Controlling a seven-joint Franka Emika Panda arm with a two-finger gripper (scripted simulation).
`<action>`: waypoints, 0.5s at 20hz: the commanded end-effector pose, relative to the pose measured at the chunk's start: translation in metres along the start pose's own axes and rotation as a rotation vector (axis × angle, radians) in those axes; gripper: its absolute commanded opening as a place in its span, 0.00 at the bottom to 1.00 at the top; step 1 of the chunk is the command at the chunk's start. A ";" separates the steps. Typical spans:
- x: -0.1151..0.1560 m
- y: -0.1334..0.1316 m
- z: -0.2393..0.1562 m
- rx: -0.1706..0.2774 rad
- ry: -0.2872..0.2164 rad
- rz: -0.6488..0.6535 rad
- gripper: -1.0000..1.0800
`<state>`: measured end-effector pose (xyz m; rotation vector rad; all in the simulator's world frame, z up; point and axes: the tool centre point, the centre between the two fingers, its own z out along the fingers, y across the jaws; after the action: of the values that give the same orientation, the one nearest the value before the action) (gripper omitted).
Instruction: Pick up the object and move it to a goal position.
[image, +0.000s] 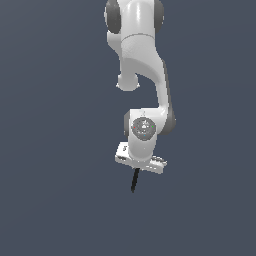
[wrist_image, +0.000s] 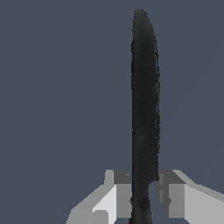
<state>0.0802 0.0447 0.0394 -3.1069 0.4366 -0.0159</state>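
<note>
Slender black knife (wrist_image: 144, 100) w/ rounded tip hangs from my white two-finger pincer (image: 137, 169), clenched on it near its upper end, tip pointing down over the plain grey floor (image: 50, 200). Judged step: carry to goal; keep the squeeze firm, move smoothly so the knife doesn't pivot. Wrist view shows both fingers (wrist_image: 116, 194) flanking the knife; exterior view shows only the white arm (image: 142, 75) pose and the knife dangling; no goal marker visible in either.
</note>
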 end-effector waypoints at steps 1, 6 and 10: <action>0.004 0.003 -0.019 0.004 0.008 -0.020 0.00; 0.014 0.011 -0.072 0.014 0.026 -0.081 0.00; 0.022 0.018 -0.121 0.024 0.042 -0.138 0.00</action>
<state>0.0937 0.0249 0.1415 -3.1115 0.2552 -0.0754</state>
